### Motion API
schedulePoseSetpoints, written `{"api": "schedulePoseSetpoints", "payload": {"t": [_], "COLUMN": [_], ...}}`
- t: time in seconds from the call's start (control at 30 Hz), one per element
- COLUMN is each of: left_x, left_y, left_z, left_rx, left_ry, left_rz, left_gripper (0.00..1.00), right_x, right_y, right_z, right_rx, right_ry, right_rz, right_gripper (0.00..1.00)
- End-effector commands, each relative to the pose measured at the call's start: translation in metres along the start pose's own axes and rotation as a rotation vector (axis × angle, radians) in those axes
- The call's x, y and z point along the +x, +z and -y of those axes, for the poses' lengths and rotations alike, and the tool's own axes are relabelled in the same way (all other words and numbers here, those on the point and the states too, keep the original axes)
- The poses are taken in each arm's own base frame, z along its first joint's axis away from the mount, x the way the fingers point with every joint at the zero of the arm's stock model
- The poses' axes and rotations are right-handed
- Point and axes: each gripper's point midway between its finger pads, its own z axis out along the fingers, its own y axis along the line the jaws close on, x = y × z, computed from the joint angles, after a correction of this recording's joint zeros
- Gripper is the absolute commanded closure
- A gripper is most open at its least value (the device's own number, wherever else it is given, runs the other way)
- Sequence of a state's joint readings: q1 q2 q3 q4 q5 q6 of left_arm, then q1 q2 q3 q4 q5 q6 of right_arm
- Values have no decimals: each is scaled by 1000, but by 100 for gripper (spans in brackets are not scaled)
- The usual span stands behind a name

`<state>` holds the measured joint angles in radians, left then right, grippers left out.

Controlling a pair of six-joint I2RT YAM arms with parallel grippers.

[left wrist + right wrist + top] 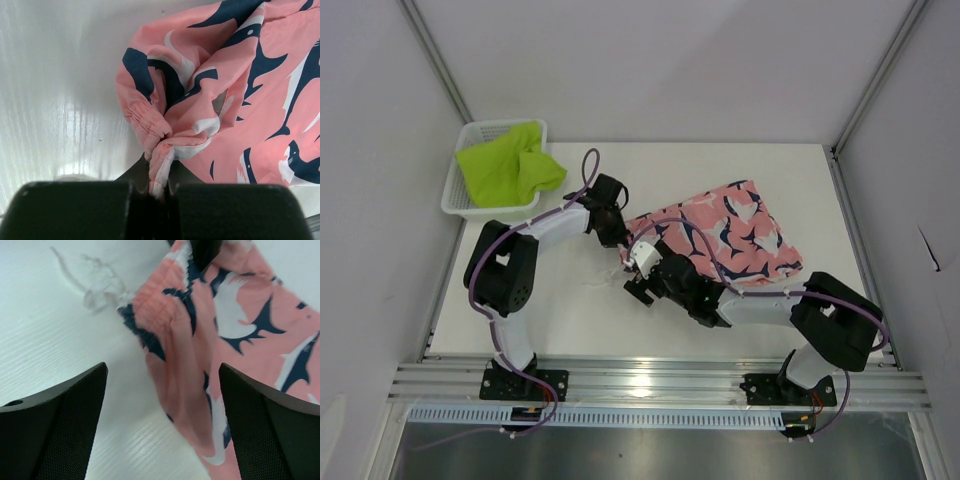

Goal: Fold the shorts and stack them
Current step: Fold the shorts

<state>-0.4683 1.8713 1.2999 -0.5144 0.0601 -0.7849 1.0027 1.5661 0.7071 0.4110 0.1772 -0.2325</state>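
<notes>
Resting on white table [570, 310], coral shorts [740, 235], grey walls [650, 60]

My left arm [535, 232] rises from its base at the near left of the tabletop, folds at the elbow and reaches inward toward the middle, wrist tipped down. Its jaws are pressed together (the wrist view shows no gap between them), pinching a bunched corner of the coral-pink shorts [225, 100]. My right arm [765, 305] bends at its elbow near the right edge and lies low, its forearm running leftward to the middle of the tabletop. Its jaws stand wide apart with nothing gripped between them, close to my left jaws.
</notes>
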Motion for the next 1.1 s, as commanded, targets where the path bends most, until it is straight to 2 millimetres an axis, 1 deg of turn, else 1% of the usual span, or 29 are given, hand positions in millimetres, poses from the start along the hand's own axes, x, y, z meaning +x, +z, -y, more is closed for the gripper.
{"api": "schedulePoseSetpoints", "payload": {"t": [0.0, 0.03, 0.07, 0.1, 0.17, 0.2, 0.23, 0.33, 0.4, 0.43, 0.5, 0.53, 0.57, 0.6, 0.63, 0.67, 0.7, 0.73, 0.77, 0.8, 0.87, 0.9, 0.93, 0.97, 1.03, 1.07], "left_x": [2, 1, 3, 3, 3, 4, 5, 5, 6, 6, 7, 6, 6, 6, 4, 6, 3, 0, 0, -3, -9, -11, -13, -17, -17, -18], "left_y": [-10, -11, -11, -11, -11, -12, -11, -12, -12, -11, -11, -12, -12, -12, -15, -15, -17, -22, -23, -26, -35, -37, -38, -47, -50, -54], "left_z": [8, 8, 7, 7, 7, 8, 6, 9, 8, 7, 8, 8, 11, 12, 14, 12, 16, 17, 14, 14, 9, 4, -1, 0, -6, -5], "left_rx": [20, 20, 18, 18, 21, 24, 21, 30, 29, 29, 31, 34, 50, 58, 73, 77, 98, 110, 109, 112, 113, 101, 102, 118, 129, 141], "left_ry": [30, 34, 35, 41, 41, 44, 42, 49, 50, 51, 56, 59, 65, 70, 75, 74, 82, 82, 83, 81, 74, 69, 60, 53, 38, 36], "left_rz": [-25, -24, -28, -29, -29, -30, -34, -36, -37, -39, -39, -38, -36, -36, -30, -32, -22, -12, -14, -3, 26, 38, 49, 72, 76, 83], "left_gripper": [99, 99, 99, 99, 99, 99, 99, 98, 98, 98, 96, 94, 92, 85, 81, 77, 70, 66, 51, 42, 24, 12, 8, 4, 2, 2], "right_x": [-27, -24, -25, -32, -32, -39, -34, -35, -34, -33, -33, -33, -33, -36, -36, -34, -38, -36, -29, -34, -32, -27, -30, -30, -30, -30], "right_y": [5, 7, 9, 11, 18, 21, 26, 32, 36, 39, 41, 42, 42, 40, 39, 36, 33, 32, 29, 26, 23, 22, 21, 20, 20, 21], "right_z": [26, 28, 29, 30, 27, 28, 24, 24, 20, 19, 19, 20, 19, 17, 19, 22, 22, 29, 31, 32, 38, 39, 38, 37, 39, 38], "right_rx": [150, 170, 185, 194, 187, 188, 181, 194, 175, 172, 177, 176, 173, 162, 163, 164, 151, 154, 147, 127, 121, 113, 99, 95, 89, 85], "right_ry": [-73, -78, -86, -88, -117, -123, -140, -153, -161, -168, -172, -171, -169, -161, -132, -110, -89, -36, -10, 19, 92, 110, 123, 139, 155, 169], "right_rz": [89, 80, 83, 100, 87, 97, 82, 86, 85, 80, 73, 75, 75, 89, 96, 102, 120, 127, 121, 144, 160, 159, 175, 180, 185, 188], "right_gripper": [8, 9, 12, 13, 17, 18, 20, 25, 28, 35, 44, 60, 67, 76, 96, 100, 100, 100, 100, 100, 100, 100, 100, 100, 100, 100]}}
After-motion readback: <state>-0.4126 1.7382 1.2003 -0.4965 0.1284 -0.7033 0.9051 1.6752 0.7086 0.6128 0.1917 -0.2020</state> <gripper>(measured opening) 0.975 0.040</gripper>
